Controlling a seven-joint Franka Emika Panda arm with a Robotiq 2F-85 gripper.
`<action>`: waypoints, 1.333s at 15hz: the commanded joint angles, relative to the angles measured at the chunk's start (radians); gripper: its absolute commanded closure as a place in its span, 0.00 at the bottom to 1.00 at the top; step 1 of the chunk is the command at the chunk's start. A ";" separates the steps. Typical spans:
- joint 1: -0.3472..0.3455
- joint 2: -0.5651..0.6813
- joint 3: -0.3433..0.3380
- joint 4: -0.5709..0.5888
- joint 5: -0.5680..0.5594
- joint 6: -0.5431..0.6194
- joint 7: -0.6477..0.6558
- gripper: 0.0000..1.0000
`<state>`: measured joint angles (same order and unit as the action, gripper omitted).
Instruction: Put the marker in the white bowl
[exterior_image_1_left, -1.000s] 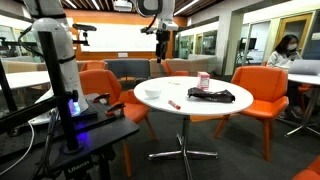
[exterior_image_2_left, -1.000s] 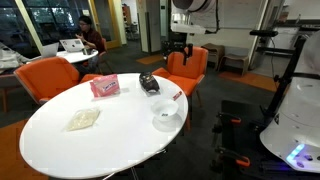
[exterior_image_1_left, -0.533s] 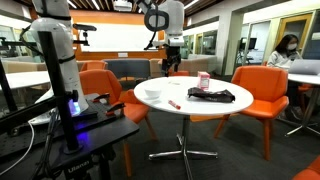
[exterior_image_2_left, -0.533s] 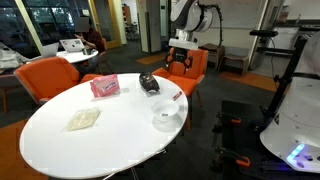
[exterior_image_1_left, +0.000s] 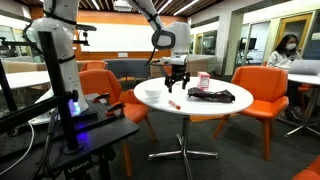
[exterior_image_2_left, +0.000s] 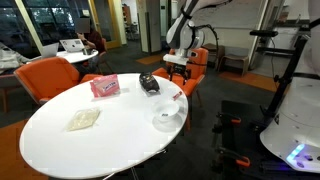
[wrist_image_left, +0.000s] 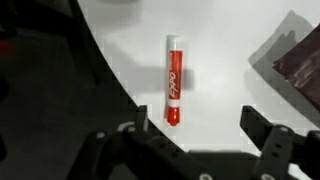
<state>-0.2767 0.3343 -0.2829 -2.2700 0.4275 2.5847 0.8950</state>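
One marker (wrist_image_left: 172, 80) lies flat on the table (wrist_image_left: 220, 50), under the gripper (wrist_image_left: 195, 135), jaws spread and empty. One white bowl (exterior_image_1_left: 152, 93) sits near; only the exterior views show it. Wrist view alone shows the marker's label.

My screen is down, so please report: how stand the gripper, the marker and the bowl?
Gripper open above the marker, fingers empty. Marker flat on the table, not yet gripped. Bowl beside it, nothing between them.
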 joint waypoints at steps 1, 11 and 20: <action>0.009 0.069 -0.020 0.054 0.041 -0.017 0.068 0.00; 0.013 0.175 -0.050 0.099 0.011 0.003 0.052 0.13; 0.054 0.220 -0.056 0.128 -0.044 0.003 0.061 0.33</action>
<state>-0.2470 0.5337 -0.3198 -2.1584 0.4054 2.5846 0.9451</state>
